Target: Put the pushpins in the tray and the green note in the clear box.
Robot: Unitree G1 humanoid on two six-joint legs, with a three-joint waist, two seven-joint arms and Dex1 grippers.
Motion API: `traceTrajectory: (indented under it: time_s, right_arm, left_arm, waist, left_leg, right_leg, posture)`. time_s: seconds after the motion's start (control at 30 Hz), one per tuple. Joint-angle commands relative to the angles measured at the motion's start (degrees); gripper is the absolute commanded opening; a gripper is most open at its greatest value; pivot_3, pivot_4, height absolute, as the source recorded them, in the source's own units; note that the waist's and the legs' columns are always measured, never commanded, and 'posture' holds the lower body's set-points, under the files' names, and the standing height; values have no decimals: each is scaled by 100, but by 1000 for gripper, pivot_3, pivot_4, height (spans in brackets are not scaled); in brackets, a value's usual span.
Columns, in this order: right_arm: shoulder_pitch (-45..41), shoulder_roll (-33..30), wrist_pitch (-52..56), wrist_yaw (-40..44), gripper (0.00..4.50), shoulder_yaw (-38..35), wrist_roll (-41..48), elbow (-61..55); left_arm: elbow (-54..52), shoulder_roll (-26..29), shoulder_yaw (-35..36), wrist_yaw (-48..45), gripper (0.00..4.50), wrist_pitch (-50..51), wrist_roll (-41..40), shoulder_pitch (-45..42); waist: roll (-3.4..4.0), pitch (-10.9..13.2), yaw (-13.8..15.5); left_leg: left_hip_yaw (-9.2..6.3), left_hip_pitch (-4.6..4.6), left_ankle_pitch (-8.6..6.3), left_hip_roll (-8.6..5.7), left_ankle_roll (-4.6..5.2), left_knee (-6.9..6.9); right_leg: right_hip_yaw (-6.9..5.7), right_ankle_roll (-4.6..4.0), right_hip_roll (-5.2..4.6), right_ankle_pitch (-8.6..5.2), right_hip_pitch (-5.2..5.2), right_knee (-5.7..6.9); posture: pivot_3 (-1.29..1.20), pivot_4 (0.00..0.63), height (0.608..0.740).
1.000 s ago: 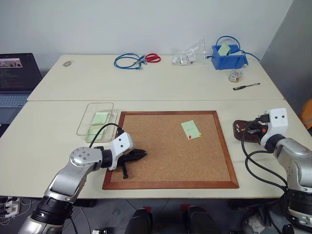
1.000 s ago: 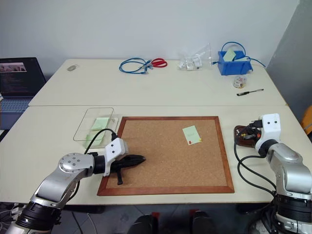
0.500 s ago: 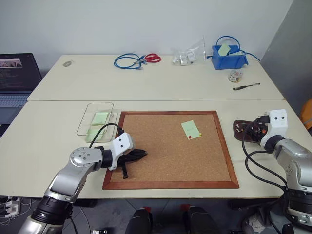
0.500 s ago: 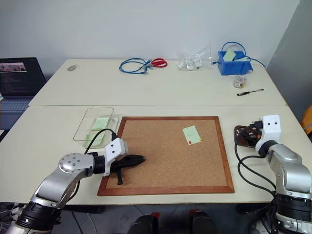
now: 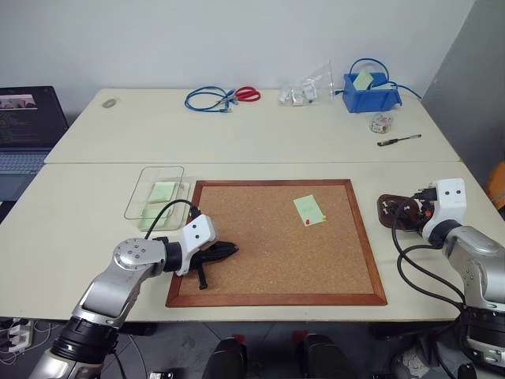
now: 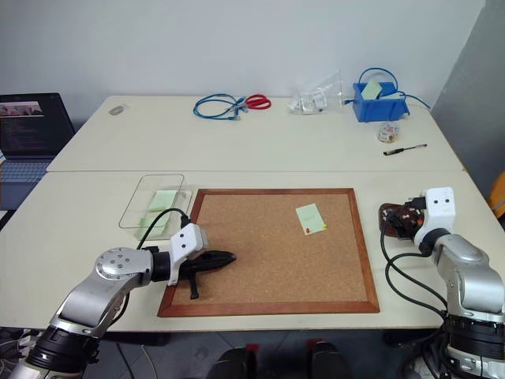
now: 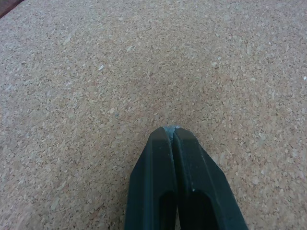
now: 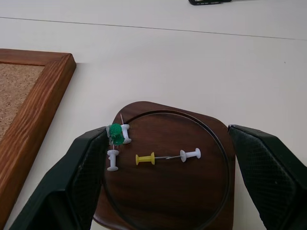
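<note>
Right gripper [image 8: 168, 158] has gone from nearly closed to wide open over the tray [image 8: 206, 191] and holds nothing — a green pushpin [image 8: 115, 132] now sits by the tray rim against its left finger, beside a yellow pin [image 8: 145, 159] and white ones. One green note [image 5: 309, 209] remains on the corkboard [image 5: 276, 245] with a red pin [image 5: 305, 223] and a yellow one at its lower edge; two others lie in the clear box [image 5: 142, 192]. Left gripper [image 7: 171, 130] shut, empty, resting over cork — judged next: the remaining pins, then the note.

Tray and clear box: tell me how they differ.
The tray is dark brown and opaque; the clear box is see-through. The tray sits right of the corkboard, the box left of it. The tray holds pushpins; the box holds green notes. Both are shallow, with rounded corners.
</note>
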Motion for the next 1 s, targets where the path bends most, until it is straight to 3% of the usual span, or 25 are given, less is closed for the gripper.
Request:
traceTrajectory:
  time_s: [0.03,0.27,0.5,0.73,1.0]
  right_arm:
    - [-40,-118,-128,-42,4146,-89,-15,-68]
    - [6,-137,-161,-53,4146,-60,-20,-82]
    - [-4,-165,-169,-27,4146,-43,1,-112]
    - [25,-168,-196,-46,4146,-57,-3,-103]
    - [90,-221,-140,-73,4146,-179,40,-225]
  left_arm:
    - [201,25,-294,-119,0,91,175,199]
    - [196,-34,-272,-120,0,173,103,29]
    - [77,-229,-210,-191,0,526,-96,-789]
    - [332,-778,-678,-106,0,647,124,-1421]
    - [1095,-809,-1153,-200,0,431,671,-1714]
  waist:
    - [0,0,0]
    - [0,0,1]
    - [-1,1,62]
    - [-5,3,50]
    - [-4,3,31]
  left_leg:
    - [0,0,0,0,0,0]
    - [0,0,0,0,0,0]
    - [-5,-11,0,-4,0,5]
    - [-10,-37,0,-4,0,4]
    - [-7,-33,0,-4,1,4]
  right_leg:
    - [0,0,0,0,0,0]
    - [0,0,0,0,0,-1]
    - [-6,1,0,0,-1,-3]
    - [-12,3,0,2,-15,-19]
    - [-8,3,2,2,-13,-19]
  posture:
    - [0,150,740]
    - [0,150,740]
    - [0,150,740]
    - [0,150,740]
    - [0,150,740]
